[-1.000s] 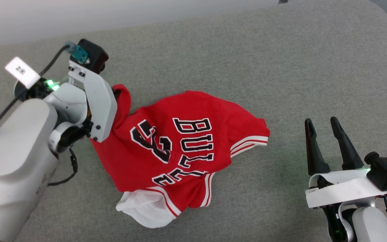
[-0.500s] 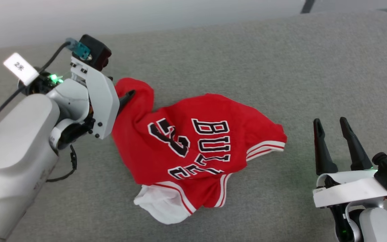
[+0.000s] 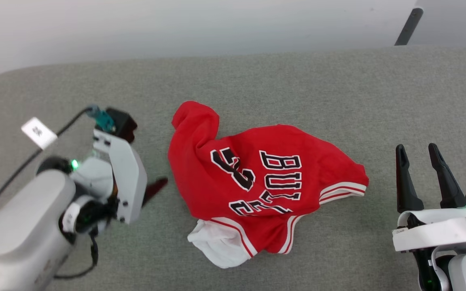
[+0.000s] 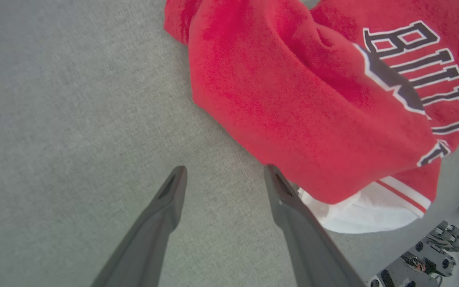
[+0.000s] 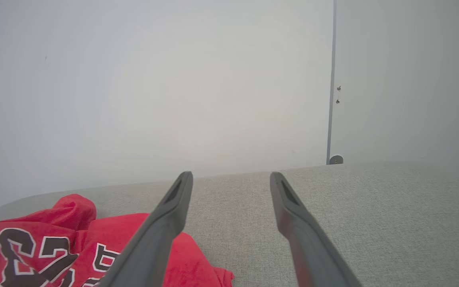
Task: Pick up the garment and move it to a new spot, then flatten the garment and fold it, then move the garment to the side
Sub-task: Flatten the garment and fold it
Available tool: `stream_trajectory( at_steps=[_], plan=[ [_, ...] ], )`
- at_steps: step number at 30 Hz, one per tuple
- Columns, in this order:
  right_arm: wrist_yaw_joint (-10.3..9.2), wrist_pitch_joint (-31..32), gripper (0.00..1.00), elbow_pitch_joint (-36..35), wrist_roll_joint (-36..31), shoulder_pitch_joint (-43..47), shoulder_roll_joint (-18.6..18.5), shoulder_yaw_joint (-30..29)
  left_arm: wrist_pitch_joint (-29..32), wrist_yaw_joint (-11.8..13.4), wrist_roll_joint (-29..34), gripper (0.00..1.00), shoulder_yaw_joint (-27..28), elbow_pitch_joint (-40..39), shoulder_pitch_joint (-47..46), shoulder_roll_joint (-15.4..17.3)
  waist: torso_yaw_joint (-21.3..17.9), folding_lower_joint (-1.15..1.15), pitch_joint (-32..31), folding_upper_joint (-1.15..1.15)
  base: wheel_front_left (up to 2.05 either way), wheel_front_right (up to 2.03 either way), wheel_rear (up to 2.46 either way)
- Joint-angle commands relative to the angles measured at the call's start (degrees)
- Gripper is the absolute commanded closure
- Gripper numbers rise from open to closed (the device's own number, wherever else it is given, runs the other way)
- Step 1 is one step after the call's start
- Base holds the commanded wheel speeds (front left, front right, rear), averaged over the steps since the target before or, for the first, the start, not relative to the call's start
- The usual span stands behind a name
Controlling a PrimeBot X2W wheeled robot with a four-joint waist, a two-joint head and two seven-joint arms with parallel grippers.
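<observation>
Our left tool (image 4: 225,170), open, has released the jersey (image 3: 265,190), now just right of it. We judge flattening comes next.

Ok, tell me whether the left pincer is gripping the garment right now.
No, the left pincer stands open over the bare grey cushion, with the garment lying beside it.

I count one shirt (image 3: 265,190) on one grey pad (image 3: 297,81). There are two grippers, the left gripper (image 4: 224,169) and the right gripper (image 3: 416,147), each with two dark fingers (image 3: 405,182), so four in all. One white sleeve (image 3: 217,246) shows. One white tag (image 3: 39,132) sits on one black cable (image 3: 14,173).
</observation>
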Motion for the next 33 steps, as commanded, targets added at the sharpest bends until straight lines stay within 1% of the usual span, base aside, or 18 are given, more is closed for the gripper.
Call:
stream_trajectory(
  at_steps=[1,4,7,10,13,23,30,33],
  plan=[
    [0.02,-0.3,0.0,-0.2,-0.3,0.2,-0.2,-0.2,0.9,0.9,-0.9,0.0,0.2,-0.9,1.3,0.2,0.4,0.0,-0.3,0.0,0.0,0.0,0.0],
    [0.02,-0.3,0.0,-0.2,-0.1,0.0,-0.6,-0.3,3.8,3.3,-3.0,0.0,0.0,-3.9,3.8,1.4,0.6,0.0,-0.2,0.0,0.0,0.0,0.0],
    [0.02,-0.3,0.0,-0.3,0.1,-0.2,-0.8,-0.2,6.0,4.7,-4.3,0.0,-0.7,-6.7,6.0,2.0,0.4,0.0,-0.2,0.0,0.0,0.0,0.0],
    [0.02,-0.3,0.0,-0.6,-0.1,-0.1,-0.8,-0.2,8.1,5.8,-5.7,0.0,-1.5,-8.5,7.6,2.1,0.0,0.0,-0.2,0.0,0.0,0.0,0.0],
    [0.02,-0.3,0.0,-0.7,-0.3,-0.1,-0.8,-0.1,9.4,6.1,-6.7,0.0,-2.2,-9.6,8.5,1.6,-0.5,0.0,-0.1,0.0,0.0,0.0,0.0],
    [0.02,-0.3,0.0,-0.7,0.1,-0.6,-0.6,0.5,11.0,4.9,-7.9,0.0,-3.5,-10.8,8.2,-0.4,-2.9,0.0,0.5,0.0,0.0,0.0,0.0],
    [0.02,-0.3,0.0,-1.0,0.4,-1.2,0.0,0.9,8.4,3.2,-5.2,0.0,-4.0,-8.5,6.9,-1.1,-4.5,0.0,2.3,0.0,0.0,0.0,0.0],
    [0.02,-0.3,0.0,-1.1,0.4,-1.4,0.2,0.8,7.6,2.8,-5.6,0.0,-4.1,-6.3,7.4,-1.8,-5.2,0.0,3.0,0.0,0.0,0.0,0.0]
  ],
)
